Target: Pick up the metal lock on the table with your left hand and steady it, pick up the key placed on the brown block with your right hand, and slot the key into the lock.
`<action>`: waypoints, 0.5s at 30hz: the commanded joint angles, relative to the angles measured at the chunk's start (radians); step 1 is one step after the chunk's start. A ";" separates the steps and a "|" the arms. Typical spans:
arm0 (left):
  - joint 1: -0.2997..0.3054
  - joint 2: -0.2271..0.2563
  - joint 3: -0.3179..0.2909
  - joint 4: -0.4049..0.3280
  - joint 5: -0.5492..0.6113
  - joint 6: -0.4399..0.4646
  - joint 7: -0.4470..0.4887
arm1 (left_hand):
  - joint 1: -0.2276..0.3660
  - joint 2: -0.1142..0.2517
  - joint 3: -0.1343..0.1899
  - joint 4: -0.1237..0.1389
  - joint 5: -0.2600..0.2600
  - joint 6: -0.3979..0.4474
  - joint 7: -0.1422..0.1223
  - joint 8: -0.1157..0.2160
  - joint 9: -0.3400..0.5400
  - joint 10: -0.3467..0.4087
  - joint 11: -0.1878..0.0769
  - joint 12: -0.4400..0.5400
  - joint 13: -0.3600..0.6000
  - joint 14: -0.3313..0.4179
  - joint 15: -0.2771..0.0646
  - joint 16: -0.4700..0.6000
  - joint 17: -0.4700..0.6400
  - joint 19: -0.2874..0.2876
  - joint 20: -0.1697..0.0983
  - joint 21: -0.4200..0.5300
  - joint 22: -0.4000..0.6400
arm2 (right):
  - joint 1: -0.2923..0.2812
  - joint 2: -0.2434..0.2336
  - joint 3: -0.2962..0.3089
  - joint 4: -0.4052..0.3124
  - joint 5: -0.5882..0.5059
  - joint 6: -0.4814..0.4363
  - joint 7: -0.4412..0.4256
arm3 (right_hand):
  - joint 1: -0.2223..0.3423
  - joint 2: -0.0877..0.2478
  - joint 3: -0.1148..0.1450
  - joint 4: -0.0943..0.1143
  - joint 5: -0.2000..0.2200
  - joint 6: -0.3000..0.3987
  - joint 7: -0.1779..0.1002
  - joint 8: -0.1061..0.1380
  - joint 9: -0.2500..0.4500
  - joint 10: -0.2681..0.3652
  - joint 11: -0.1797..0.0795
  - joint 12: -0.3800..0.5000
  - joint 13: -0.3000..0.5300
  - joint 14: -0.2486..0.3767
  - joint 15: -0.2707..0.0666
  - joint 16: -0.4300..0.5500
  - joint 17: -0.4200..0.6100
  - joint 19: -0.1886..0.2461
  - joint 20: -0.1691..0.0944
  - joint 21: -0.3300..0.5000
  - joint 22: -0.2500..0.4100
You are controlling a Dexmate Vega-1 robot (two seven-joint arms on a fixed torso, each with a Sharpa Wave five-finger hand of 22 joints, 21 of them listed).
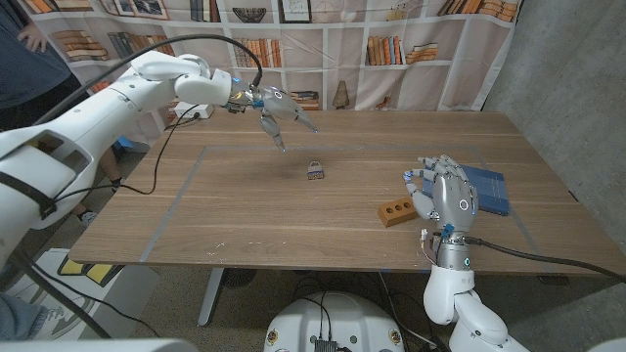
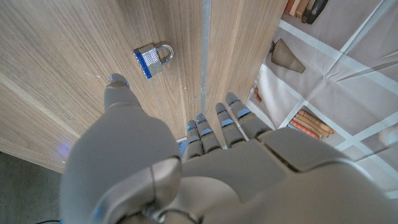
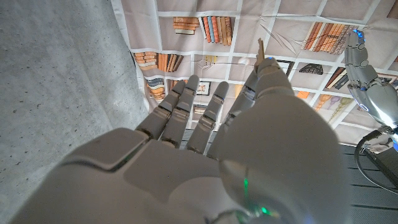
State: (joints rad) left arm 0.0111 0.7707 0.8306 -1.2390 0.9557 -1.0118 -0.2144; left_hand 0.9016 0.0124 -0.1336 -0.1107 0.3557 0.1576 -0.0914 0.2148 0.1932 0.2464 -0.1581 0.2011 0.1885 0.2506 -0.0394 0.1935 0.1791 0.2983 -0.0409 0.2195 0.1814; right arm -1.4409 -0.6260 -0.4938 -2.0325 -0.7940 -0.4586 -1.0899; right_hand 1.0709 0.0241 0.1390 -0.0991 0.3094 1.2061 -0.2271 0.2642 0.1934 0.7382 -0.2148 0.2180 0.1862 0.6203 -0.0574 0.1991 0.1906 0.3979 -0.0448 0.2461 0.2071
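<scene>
Wooden table (image 1: 293, 210), bookshelf backdrop. Lock (image 1: 315, 171) lies mid-table, ungrasped. Left hand (image 1: 279, 110) is held above, fingers spread and empty (a nudge could skid it). Right hand (image 1: 445, 196) is raised by brown block (image 1: 396, 211), mostly closed; key not discernible.

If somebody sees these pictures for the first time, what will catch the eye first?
Probably the left hand, raised over the table with fingers spread above the small metal lock at the middle. Next, the right hand, mostly closed beside the brown block and a blue pad.
</scene>
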 commanded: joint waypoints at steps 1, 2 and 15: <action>-0.114 -0.055 0.112 0.102 0.164 -0.101 0.172 | 0.007 0.003 -0.009 0.000 0.007 0.018 -0.002 0.010 0.002 0.021 -0.004 0.012 0.003 0.022 -0.122 0.012 0.002 0.022 -0.087 0.007 -0.001 | -0.017 0.035 -0.007 0.008 -0.017 -0.024 -0.027 | 0.009 0.007 0.000 0.002 0.005 0.010 0.003 0.000 0.003 0.009 0.002 0.000 -0.001 0.008 -0.138 -0.004 0.003 0.010 -0.075 0.007 0.001; -0.122 -0.058 0.121 0.108 0.172 -0.104 0.179 | 0.008 0.002 -0.009 -0.001 0.007 0.020 0.000 0.010 0.002 0.024 -0.005 0.013 0.003 0.024 -0.121 0.012 0.001 0.024 -0.087 0.008 -0.001 | -0.019 0.036 -0.007 0.009 -0.019 -0.023 -0.027 | 0.009 0.007 -0.001 0.002 0.005 0.010 0.003 -0.001 0.003 0.009 0.002 0.000 -0.001 0.008 -0.138 -0.004 0.003 0.010 -0.075 0.007 0.001; -0.231 -0.142 0.260 0.276 0.246 -0.154 0.356 | 0.110 -0.019 -0.001 -0.043 0.024 0.020 0.001 0.005 0.001 0.051 0.019 0.007 0.003 0.067 -0.116 0.006 -0.001 0.075 -0.068 0.012 -0.003 | -0.040 0.087 0.015 0.016 -0.057 -0.023 -0.027 | 0.013 0.010 -0.006 0.003 0.005 0.006 0.004 -0.007 0.004 0.009 0.003 -0.002 -0.001 0.007 -0.142 -0.007 0.003 0.007 -0.080 0.005 0.001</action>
State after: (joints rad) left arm -0.1250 0.6938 0.9706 -1.0834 1.1151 -1.1267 -0.0079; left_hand 0.9767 -0.0053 -0.1400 -0.1371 0.3715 0.1844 -0.0966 0.2258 0.1911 0.2967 -0.1524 0.2078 0.1884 0.3127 -0.0409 0.2013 0.1766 0.3633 -0.0409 0.2272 0.1766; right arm -1.4659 -0.5758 -0.4916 -2.0208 -0.8221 -0.4741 -1.1119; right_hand 1.0790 0.0295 0.1378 -0.0979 0.3094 1.2096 -0.2233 0.2574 0.1925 0.7382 -0.2147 0.2181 0.1861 0.6203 -0.0573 0.1991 0.1907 0.3979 -0.0448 0.2461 0.2070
